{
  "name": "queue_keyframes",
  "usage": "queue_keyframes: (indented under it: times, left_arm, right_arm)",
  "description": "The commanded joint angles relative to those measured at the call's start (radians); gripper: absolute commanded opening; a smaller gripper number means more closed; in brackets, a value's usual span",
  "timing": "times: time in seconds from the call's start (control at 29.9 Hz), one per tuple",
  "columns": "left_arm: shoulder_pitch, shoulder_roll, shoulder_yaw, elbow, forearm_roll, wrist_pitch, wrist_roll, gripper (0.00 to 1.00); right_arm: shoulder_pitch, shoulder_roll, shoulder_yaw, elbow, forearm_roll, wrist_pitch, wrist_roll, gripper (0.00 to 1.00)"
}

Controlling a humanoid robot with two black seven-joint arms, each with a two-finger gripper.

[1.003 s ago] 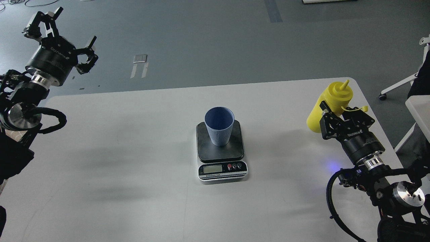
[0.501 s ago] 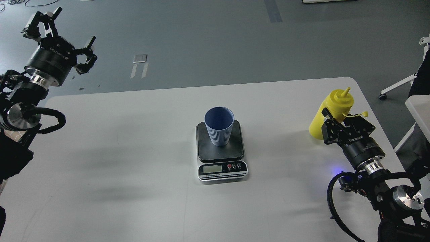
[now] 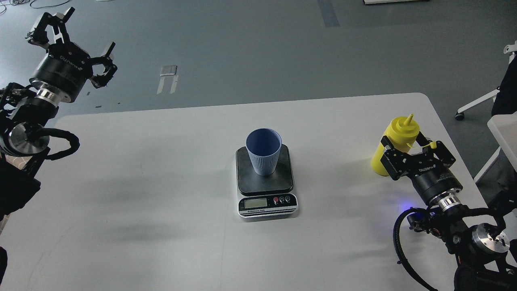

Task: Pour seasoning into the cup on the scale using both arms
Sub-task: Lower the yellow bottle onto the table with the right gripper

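The light blue ribbed cup (image 3: 263, 150) stands upright on the dark platform of the scale (image 3: 282, 184) at the table's middle. The yellow seasoning bottle (image 3: 398, 133) stands upright near the right edge, nozzle up, its small cap hanging on its tether to the right. My right gripper (image 3: 412, 148) sits high around the bottle's body from the near side. Its fingers are spread wide, and the right one stands apart from the bottle. My left gripper (image 3: 91, 29) is raised at the far left, beyond the table, open and holding nothing.
The white table (image 3: 161, 182) has a rounded far right corner close behind the bottle. Another table's edge (image 3: 503, 129) and a chair base (image 3: 476, 105) stand to the right. Grey floor lies beyond the far edge.
The right gripper has come down and a little towards me with the bottle, which went from tilted to upright. Its fingers now look wider apart. The left arm has barely moved.
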Motion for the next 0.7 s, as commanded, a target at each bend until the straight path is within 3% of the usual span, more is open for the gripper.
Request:
queue_keyframes:
  times: [0.0, 0.53, 0.67]
  left_arm:
    - [-0.002, 0.0, 0.0, 0.0, 0.0, 0.0, 0.0, 0.98]
    - [0.0, -0.002, 0.0, 0.0, 0.0, 0.0, 0.0, 0.98]
    - [-0.002, -0.002, 0.0, 0.0, 0.0, 0.0, 0.0, 0.98]
  right_arm:
    - [-0.004, 0.0, -0.002, 0.008, 0.001, 0.003, 0.0, 0.96]
    - [-0.125, 0.0, -0.002, 0.094, 0.003, 0.047, 0.0, 0.96]
    - [-0.184, 0.0, -0.002, 0.145, 0.003, 0.127, -0.001, 0.96]
